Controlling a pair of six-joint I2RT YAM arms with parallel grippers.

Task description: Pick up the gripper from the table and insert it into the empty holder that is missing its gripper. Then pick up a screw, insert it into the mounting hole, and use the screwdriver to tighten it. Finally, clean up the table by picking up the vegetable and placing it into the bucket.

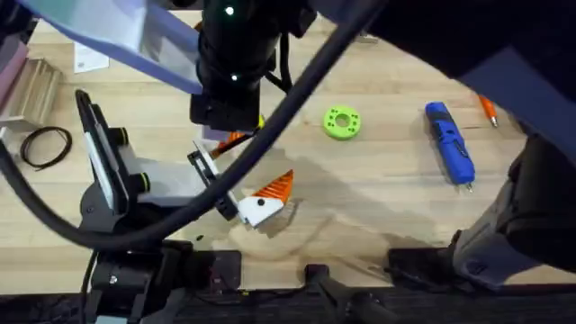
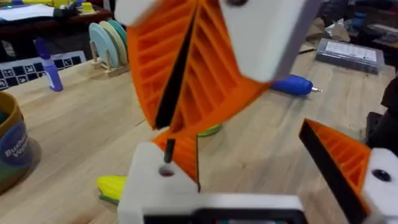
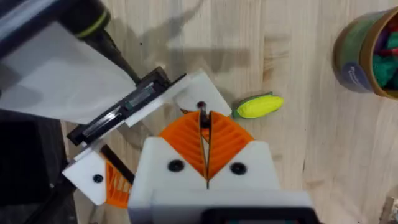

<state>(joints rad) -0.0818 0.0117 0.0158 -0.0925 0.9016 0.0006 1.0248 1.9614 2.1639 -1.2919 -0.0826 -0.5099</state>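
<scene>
Step in hand: screw insertion. Right gripper (image 3: 204, 124) clenched on screw (image 3: 202, 113), tip just above holder (image 3: 198, 93) mounting hole (image 2: 166, 171). Left gripper (image 2: 249, 162) released, fingers apart. Next: straight descent; screwdriver (image 1: 449, 142) lies on table, well apart.

I count one blue screwdriver (image 1: 449, 142), one green holed disc (image 1: 342, 122), one corn cob (image 3: 259, 106), one bucket (image 3: 367, 53), two arms.

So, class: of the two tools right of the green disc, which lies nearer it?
The blue screwdriver; the thin orange stick lies beyond it, farther from the disc.
</scene>
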